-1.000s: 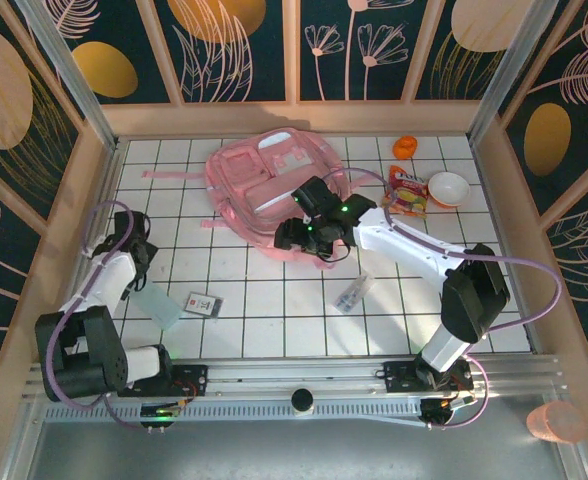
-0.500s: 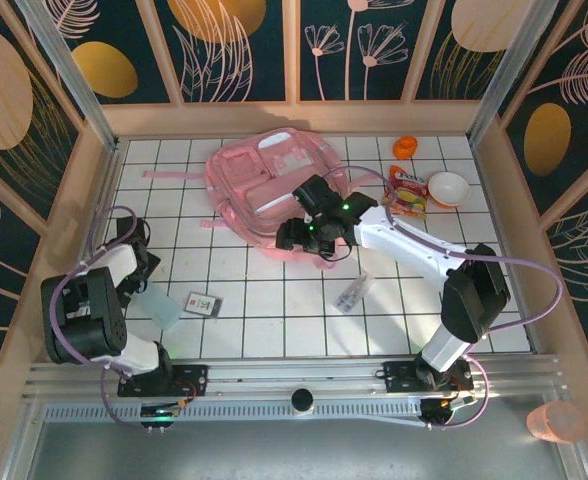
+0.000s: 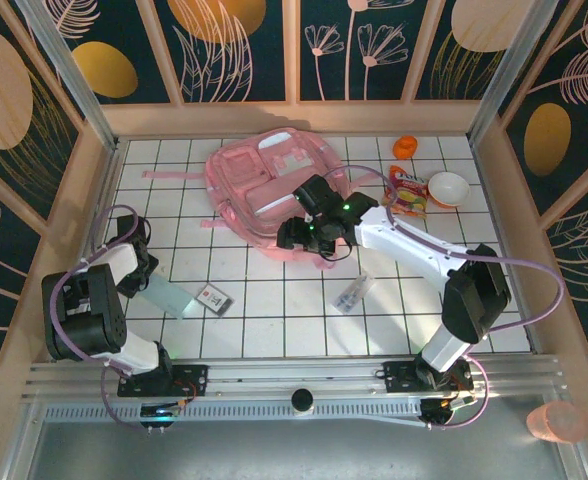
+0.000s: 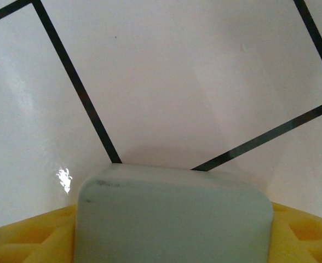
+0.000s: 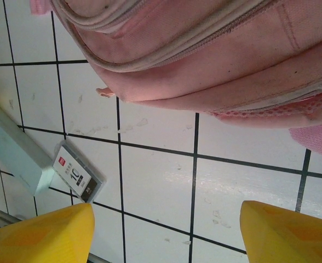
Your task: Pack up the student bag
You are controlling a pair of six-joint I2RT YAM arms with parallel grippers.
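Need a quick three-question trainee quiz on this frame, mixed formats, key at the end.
1. True or false: the right gripper is clamped on the student bag.
2. What does the left gripper hold? A) a pen B) a pale grey-blue box C) a banana
3. Fill in: the small pack marked "10" lies ___ the bag (inside/outside).
Key: 1 false, its jaws stand open and empty; 2 B; 3 outside, on the tiled table.
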